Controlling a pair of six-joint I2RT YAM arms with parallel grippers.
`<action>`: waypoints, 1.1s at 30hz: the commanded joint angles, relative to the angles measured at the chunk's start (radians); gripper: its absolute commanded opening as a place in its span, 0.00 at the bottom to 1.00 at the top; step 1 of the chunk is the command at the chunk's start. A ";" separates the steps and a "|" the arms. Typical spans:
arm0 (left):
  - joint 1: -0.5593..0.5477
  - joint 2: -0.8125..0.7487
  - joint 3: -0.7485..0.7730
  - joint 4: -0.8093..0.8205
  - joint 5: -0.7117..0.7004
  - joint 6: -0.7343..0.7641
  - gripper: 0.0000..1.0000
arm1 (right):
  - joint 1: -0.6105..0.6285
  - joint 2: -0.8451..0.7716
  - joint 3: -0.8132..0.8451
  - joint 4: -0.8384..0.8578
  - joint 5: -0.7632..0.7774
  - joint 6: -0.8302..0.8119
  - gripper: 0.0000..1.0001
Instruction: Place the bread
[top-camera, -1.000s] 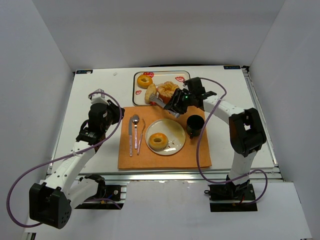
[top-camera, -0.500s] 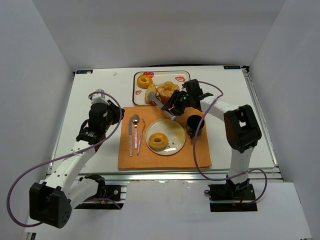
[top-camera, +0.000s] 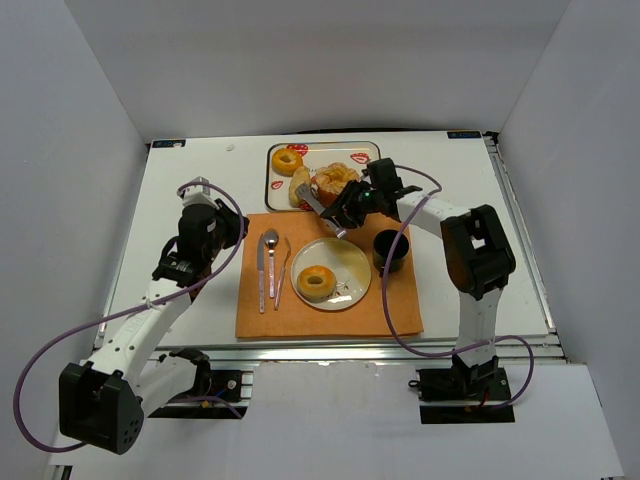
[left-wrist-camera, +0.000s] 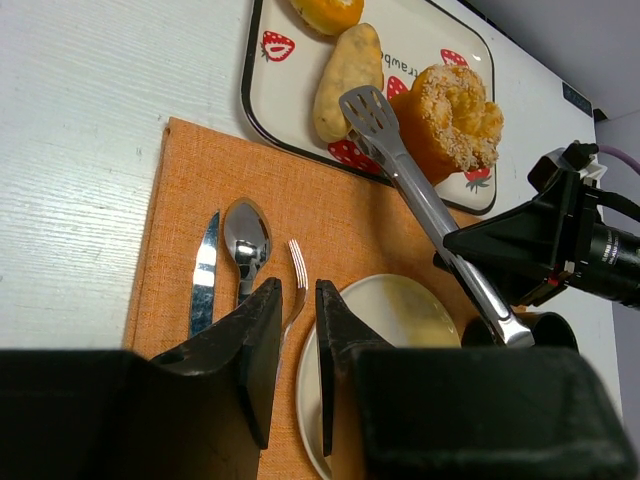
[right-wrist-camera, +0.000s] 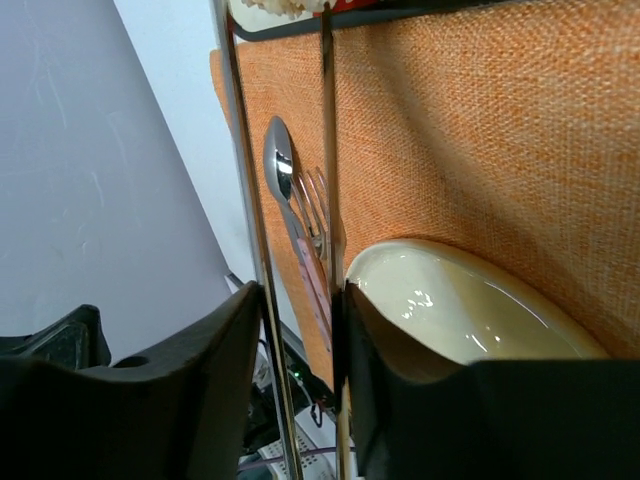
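A strawberry-print tray (top-camera: 372, 150) at the back holds a ring-shaped bread (top-camera: 289, 161), a long pale bread (top-camera: 299, 186) and a large sugared bread (top-camera: 335, 180). My right gripper (top-camera: 352, 205) is shut on metal tongs (top-camera: 320, 208). In the left wrist view the tongs' head (left-wrist-camera: 365, 105) lies over the tray's near edge, between the long bread (left-wrist-camera: 345, 70) and the sugared bread (left-wrist-camera: 455, 105), closing on the long bread. Another ring-shaped bread (top-camera: 316, 282) sits on the cream plate (top-camera: 350, 260). My left gripper (left-wrist-camera: 298, 300) hovers over the mat, slightly open and holding nothing.
An orange placemat (top-camera: 330, 320) carries the plate, a knife (top-camera: 261, 270), a spoon (top-camera: 271, 250) and a fork (top-camera: 283, 270). A black cup (top-camera: 390, 250) stands just right of the plate, close under my right arm. White walls close in the table.
My right gripper has shifted a little left toward the tray with the tongs and squeezed them narrower. The left arm has not moved.
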 joint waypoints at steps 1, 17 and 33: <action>0.005 -0.002 0.041 0.004 -0.011 -0.005 0.31 | -0.004 -0.001 0.028 0.066 -0.042 0.037 0.39; 0.005 -0.025 0.027 0.050 -0.003 0.007 0.31 | -0.036 -0.197 -0.108 0.078 -0.181 -0.115 0.08; 0.006 -0.098 -0.048 0.120 0.018 0.036 0.32 | -0.111 -0.539 0.002 -0.842 -0.009 -1.667 0.00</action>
